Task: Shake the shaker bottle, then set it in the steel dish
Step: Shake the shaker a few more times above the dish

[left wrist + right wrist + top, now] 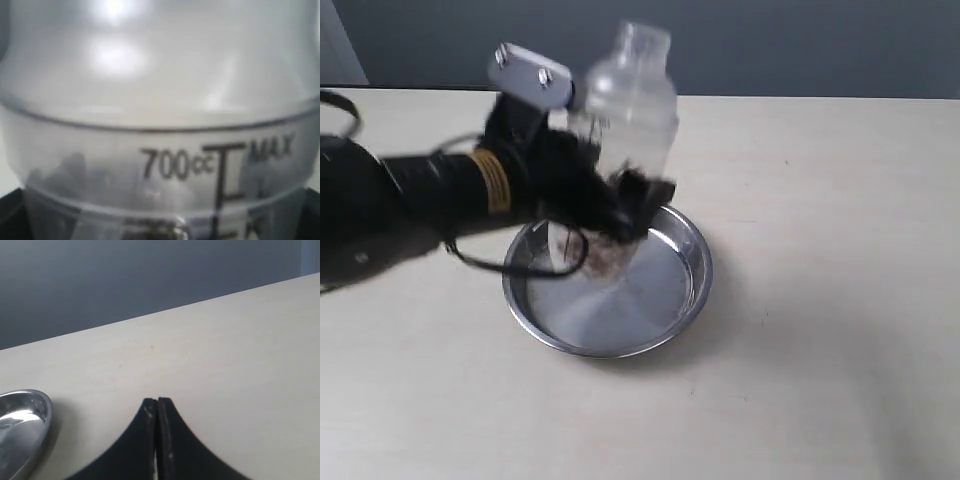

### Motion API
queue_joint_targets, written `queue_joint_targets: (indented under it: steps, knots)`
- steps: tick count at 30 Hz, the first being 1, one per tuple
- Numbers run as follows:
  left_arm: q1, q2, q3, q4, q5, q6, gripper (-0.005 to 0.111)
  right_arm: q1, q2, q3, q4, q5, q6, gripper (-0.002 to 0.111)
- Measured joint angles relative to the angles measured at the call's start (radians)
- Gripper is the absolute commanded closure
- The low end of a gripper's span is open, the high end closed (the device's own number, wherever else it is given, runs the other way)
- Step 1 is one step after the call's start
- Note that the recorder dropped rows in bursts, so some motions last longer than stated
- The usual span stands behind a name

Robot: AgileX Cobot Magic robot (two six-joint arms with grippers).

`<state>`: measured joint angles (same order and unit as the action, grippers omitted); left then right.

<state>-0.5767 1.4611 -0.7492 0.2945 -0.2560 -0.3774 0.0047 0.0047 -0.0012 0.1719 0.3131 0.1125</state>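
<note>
The clear shaker bottle (pixel 628 110) stands nearly upright, blurred, with my left gripper (pixel 620 205) shut around its lower body. Brownish bits show near its base, which hangs over the far left part of the steel dish (pixel 665 300); whether it touches the dish I cannot tell. In the left wrist view the shaker bottle (pixel 160 100) fills the frame, with the "700cc" and "MAX" marks readable and dark bits behind the plastic. My right gripper (pixel 157 401) is shut and empty over bare table, out of the exterior view. The steel dish (pixel 30 405) shows only part of its rim and inside in the right wrist view.
The pale wooden table (pixel 840 200) spreads around the dish, with a dark grey wall (pixel 770 45) behind its far edge. My left arm (pixel 410 200) reaches in from the left side, its cable looping over the dish's near-left rim.
</note>
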Motion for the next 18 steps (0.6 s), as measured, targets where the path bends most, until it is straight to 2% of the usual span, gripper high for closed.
queue_joint_targets:
  steps: [3,6,7,10,13,16,18]
  knots:
    - [0.0,-0.123,-0.087,-0.021,-0.064,0.053,0.106,0.0,0.0,0.0,0.0,0.0,0.0,0.109]
    - [-0.001,-0.095,-0.036,-0.046,-0.178,0.064,0.106,0.0,0.0,0.0,0.0,0.0,0.0,0.109]
    - [-0.001,-0.06,-0.002,-0.056,-0.185,0.064,0.106,0.0,0.0,0.0,0.0,0.0,0.0,0.109]
    - [-0.001,0.021,0.048,-0.06,-0.08,0.067,0.106,0.0,0.0,0.0,0.0,0.0,0.0,0.109]
    - [0.006,-0.085,-0.033,-0.064,-0.064,0.123,0.106,0.0,0.0,0.0,0.0,0.0,0.0,0.109]
    - [0.006,-0.142,-0.079,-0.1,-0.135,0.117,0.106,0.0,0.0,0.0,0.0,0.0,0.0,0.109]
    - [0.006,-0.087,-0.019,-0.117,-0.182,0.097,0.106,0.0,0.0,0.0,0.0,0.0,0.0,0.109]
